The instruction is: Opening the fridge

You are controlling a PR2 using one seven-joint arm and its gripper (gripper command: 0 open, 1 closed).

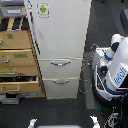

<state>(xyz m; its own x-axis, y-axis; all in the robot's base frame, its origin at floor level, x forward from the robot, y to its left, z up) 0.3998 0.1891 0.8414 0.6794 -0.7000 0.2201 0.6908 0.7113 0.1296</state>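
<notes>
We found the tall white fridge (59, 45) between the tan wooden drawer cabinet (19, 62) and the white robot (112, 70).

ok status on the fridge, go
Gripper in view. Fridge shut, both drawers closed. Robot beside it on the view's right. Nothing blocking the door.
</notes>
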